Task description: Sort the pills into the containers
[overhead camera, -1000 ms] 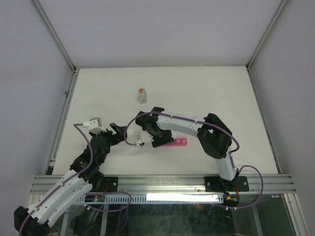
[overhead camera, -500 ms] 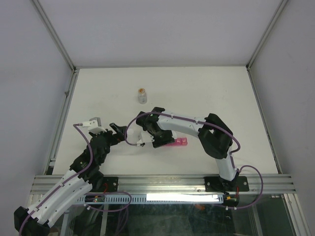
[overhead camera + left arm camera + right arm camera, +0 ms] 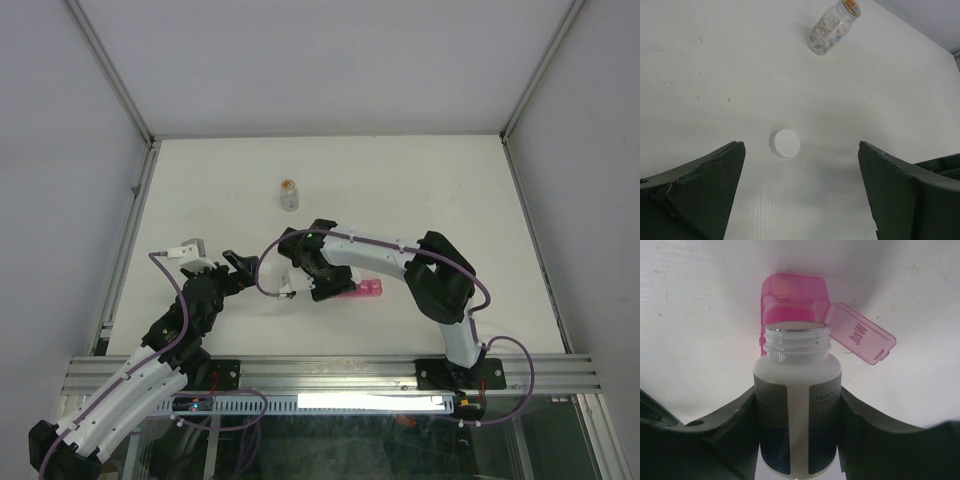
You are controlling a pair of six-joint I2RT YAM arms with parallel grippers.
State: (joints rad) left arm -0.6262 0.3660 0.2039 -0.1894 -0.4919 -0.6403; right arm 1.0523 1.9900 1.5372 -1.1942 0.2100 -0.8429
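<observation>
My right gripper (image 3: 797, 395) is shut on an uncapped white bottle (image 3: 797, 375) with a dark label. The bottle's mouth is tipped over the pink pill organiser (image 3: 792, 295), whose near compartment has its lid (image 3: 860, 339) swung open to the right. In the top view the right gripper (image 3: 318, 280) covers the left end of the organiser (image 3: 370, 290). My left gripper (image 3: 800, 167) is open and empty, well above the table, with a round white cap (image 3: 786, 143) lying just ahead of it. It sits left of the right gripper in the top view (image 3: 243, 266).
A small clear bottle with an orange top (image 3: 289, 194) stands farther back on the white table (image 3: 440, 190); it also shows in the left wrist view (image 3: 832, 25). Metal frame rails border the table on the left, right and front.
The right wrist has shifted very slightly over the organiser with the bottle still held. The left arm has not moved.
</observation>
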